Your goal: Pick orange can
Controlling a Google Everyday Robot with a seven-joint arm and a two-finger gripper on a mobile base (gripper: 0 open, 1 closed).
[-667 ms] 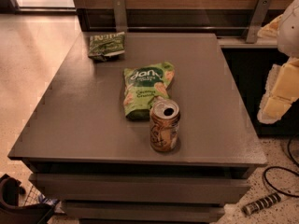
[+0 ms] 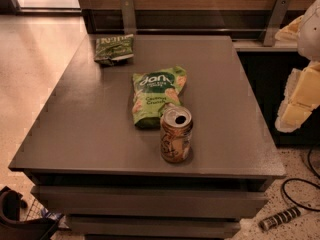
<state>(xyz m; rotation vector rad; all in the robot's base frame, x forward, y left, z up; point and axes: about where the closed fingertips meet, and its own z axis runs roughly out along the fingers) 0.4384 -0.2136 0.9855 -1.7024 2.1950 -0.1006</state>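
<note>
The orange can (image 2: 176, 134) stands upright near the front edge of the grey table (image 2: 85, 129). It is orange-gold with dark scrolled lettering and an opened silver top. It touches the lower right corner of a green snack bag (image 2: 156, 98). My gripper (image 2: 300, 101) shows as pale cream and white parts at the right edge of the view. It hangs beyond the table's right side, well apart from the can and higher than it.
A second, darker green snack bag (image 2: 114, 48) lies at the table's back left. A wooden wall with metal brackets (image 2: 276, 19) stands behind. A black cable (image 2: 300, 194) and a striped object (image 2: 280, 218) lie on the floor at the right.
</note>
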